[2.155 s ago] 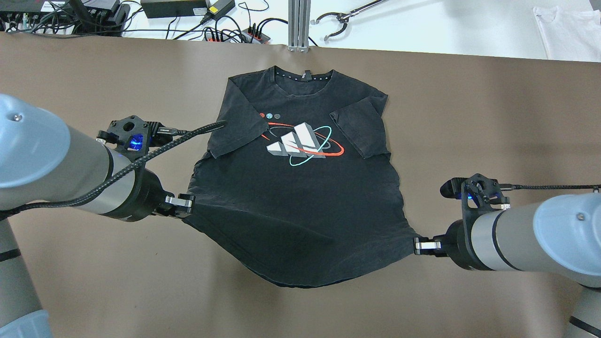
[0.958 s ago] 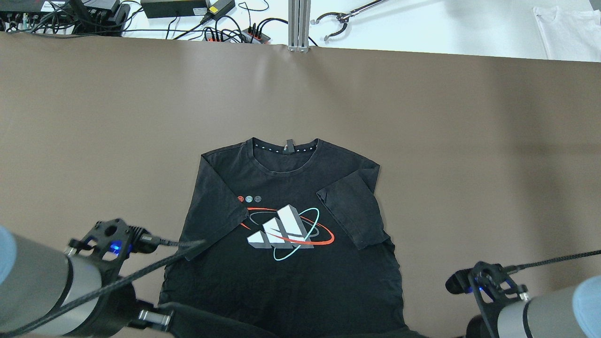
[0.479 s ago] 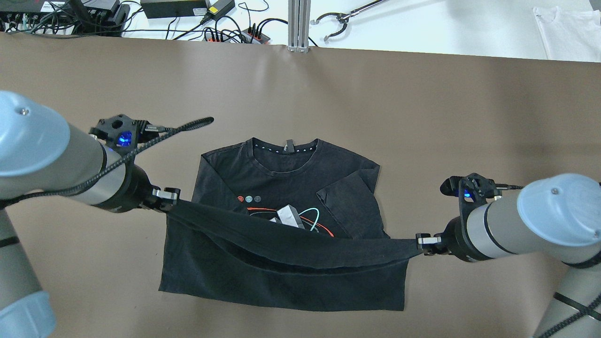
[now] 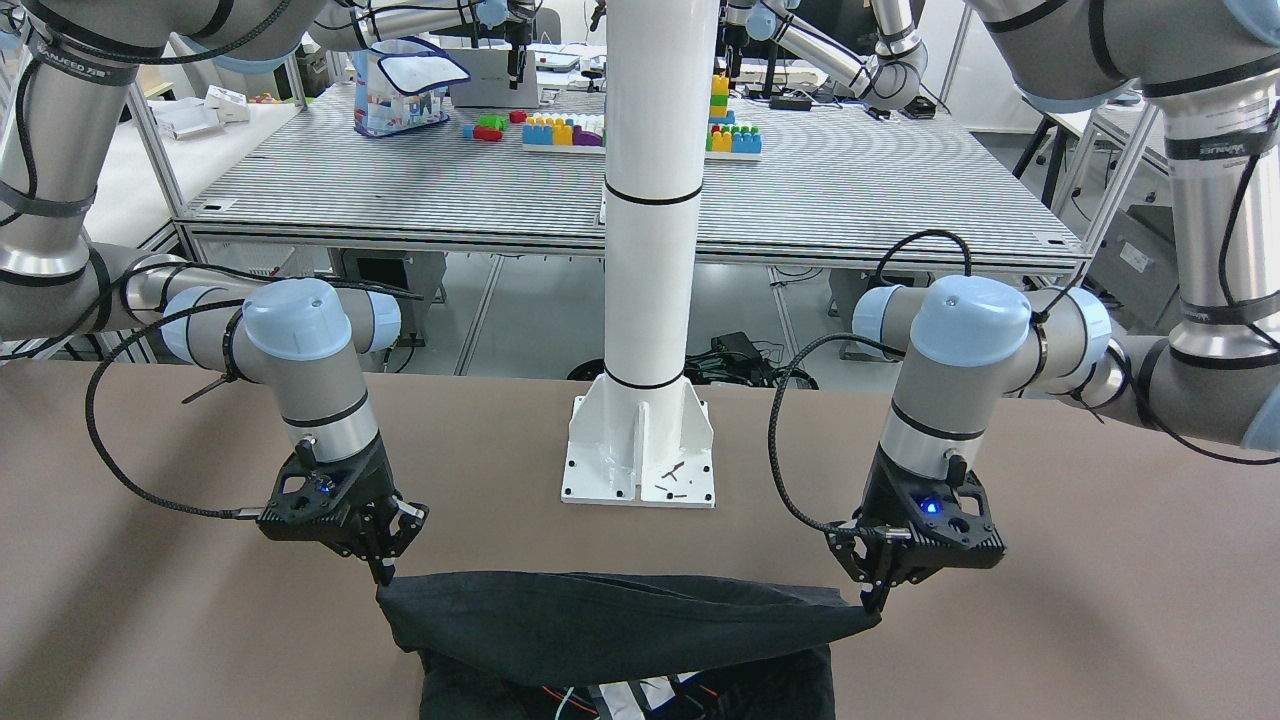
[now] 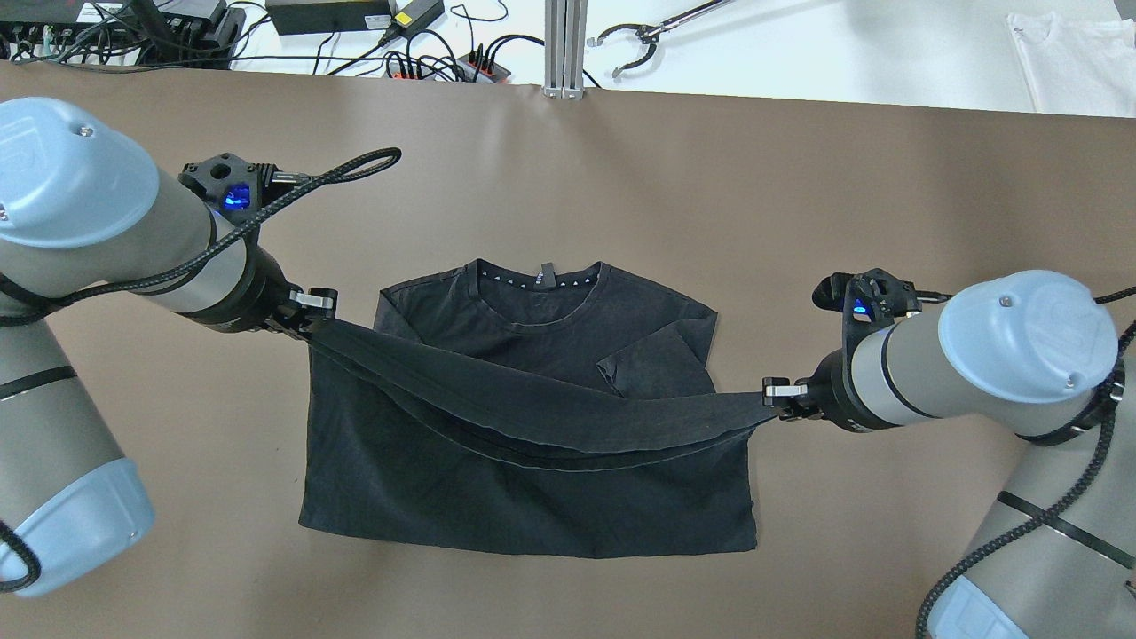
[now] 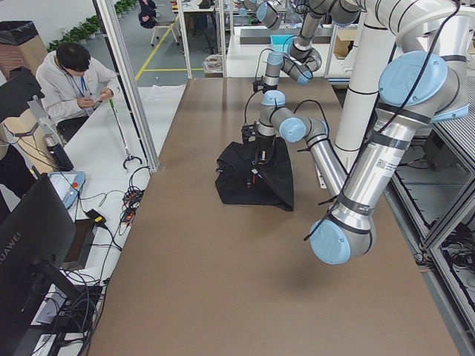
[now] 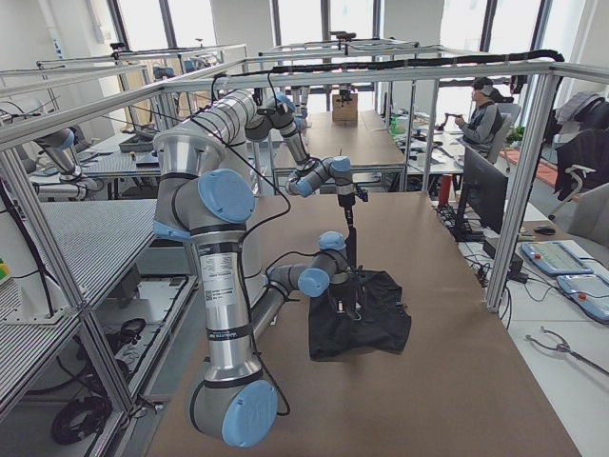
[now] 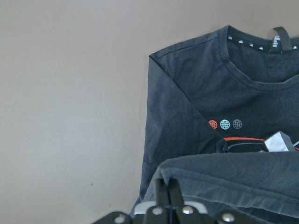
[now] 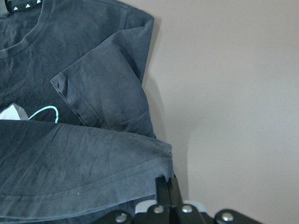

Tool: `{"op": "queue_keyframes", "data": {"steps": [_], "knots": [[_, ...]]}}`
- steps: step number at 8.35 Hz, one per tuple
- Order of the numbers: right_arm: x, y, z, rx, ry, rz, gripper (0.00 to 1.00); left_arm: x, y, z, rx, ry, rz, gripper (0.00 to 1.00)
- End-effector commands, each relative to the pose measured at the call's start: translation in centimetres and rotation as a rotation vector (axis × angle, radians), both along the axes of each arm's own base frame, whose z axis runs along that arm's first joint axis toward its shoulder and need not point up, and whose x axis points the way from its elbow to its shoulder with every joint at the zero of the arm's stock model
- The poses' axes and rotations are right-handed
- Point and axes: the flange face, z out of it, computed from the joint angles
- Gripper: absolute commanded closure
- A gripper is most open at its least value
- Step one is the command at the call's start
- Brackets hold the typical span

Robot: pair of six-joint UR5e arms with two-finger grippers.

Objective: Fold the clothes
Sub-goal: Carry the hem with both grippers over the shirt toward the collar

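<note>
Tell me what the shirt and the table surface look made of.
Shirt: soft knit, likely cotton, matte faded black; it sags and creases where lifted.
Table: smooth matte brown sheet, perhaps vinyl or paper; flat, without grain.

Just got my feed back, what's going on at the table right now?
Both arms are folding a black T-shirt that lies front up on the brown table, collar away from the robot. The left gripper and the right gripper each pinch one bottom corner. The hem hangs stretched between them above the chest, sagging in the middle. The lower half is doubled over, but the hem is not yet laid down.
</note>
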Motion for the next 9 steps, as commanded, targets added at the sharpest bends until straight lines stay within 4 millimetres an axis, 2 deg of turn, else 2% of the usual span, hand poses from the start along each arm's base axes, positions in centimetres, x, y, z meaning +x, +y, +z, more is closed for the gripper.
{"op": "queue_keyframes", "data": {"steps": [1,2,4,7,8,9], "knots": [[-1.8,-3.2,0.8,-0.005,0.042,0.043,1.0,2.3,-4.1,2.8,0.009,-0.024,-0.035,1.0],[-3.1,-4.7,1.9,-0.009,0.079,0.064,1.0,4.1,-6.3,5.0,0.015,-0.039,-0.051,1.0],[-5.2,-6.9,4.4,-0.027,0.143,0.084,1.0,7.9,-10.3,7.8,0.008,-0.068,-0.064,1.0],[-9.8,-10.9,7.8,-0.027,0.159,0.092,1.0,11.2,-12.5,12.1,0.02,-0.111,-0.077,1.0],[-10.7,-11.7,9.0,-0.019,0.151,0.091,0.98,11.5,-12.6,12.9,0.02,-0.111,-0.076,1.0],[-11.0,-11.9,9.6,-0.015,0.153,0.089,0.91,11.7,-12.5,13.0,0.022,-0.107,-0.072,1.0]]}}
